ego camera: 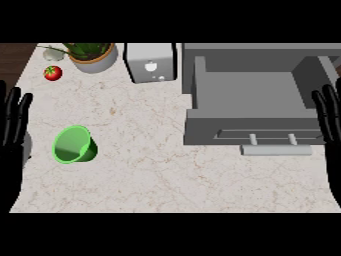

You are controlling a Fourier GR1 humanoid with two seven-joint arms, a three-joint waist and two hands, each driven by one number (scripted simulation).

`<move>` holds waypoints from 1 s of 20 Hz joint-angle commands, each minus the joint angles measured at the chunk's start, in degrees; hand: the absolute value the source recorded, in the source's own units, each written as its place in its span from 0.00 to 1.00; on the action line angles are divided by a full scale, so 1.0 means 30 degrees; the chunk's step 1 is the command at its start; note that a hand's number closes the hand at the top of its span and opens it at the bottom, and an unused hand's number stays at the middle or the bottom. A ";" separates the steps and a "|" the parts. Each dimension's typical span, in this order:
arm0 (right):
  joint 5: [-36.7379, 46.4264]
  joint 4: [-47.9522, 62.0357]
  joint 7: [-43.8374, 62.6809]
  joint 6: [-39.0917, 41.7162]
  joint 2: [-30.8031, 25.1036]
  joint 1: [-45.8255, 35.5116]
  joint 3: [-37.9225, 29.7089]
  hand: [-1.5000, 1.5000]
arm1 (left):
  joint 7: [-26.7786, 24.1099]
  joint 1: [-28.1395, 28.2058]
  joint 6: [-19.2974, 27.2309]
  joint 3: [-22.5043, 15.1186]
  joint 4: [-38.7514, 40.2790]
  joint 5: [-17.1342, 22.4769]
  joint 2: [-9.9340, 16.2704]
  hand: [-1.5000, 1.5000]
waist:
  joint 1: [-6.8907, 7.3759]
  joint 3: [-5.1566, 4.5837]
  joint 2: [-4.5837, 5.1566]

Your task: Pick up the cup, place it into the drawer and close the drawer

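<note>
A green cup [74,145] lies tipped on the marble counter at the left, its mouth facing up and to the left. The grey drawer [202,90] stands pulled out at the right, its inside bare, with a pale handle [275,149] on its front. My left hand [2,132] rests open at the left edge, fingers up, a little left of the cup and apart from it. At the right edge my right hand [340,132] rests open beside the drawer's front corner. Neither hand holds anything.
A potted plant [93,54] stands at the back left, with a red tomato [52,73] and a pale garlic bulb [52,51] near it. A white toaster [151,62] sits at the back between the plant and the drawer.
</note>
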 commanded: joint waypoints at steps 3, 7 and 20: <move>-0.0903 0.0603 0.0579 0.0545 -0.0106 -0.0906 -0.0410 0.00 | -0.0663 -0.0937 0.0399 0.1342 0.1462 -0.0586 0.0355 0.00 | 0.0042 0.0021 -0.0381; -0.1471 -0.0377 0.2579 0.0608 0.0932 -0.0549 0.1578 0.00 | -0.0779 -0.1203 0.2097 0.1156 0.3188 0.0867 -0.1545 0.00 | -0.0069 -0.0009 -0.0358; -0.1467 0.1679 0.1688 0.0924 0.0827 -0.1349 0.0498 0.00 | -0.0048 -0.1922 0.2304 0.1704 0.3303 0.2007 -0.0807 0.00 | 0.0059 0.0023 -0.0393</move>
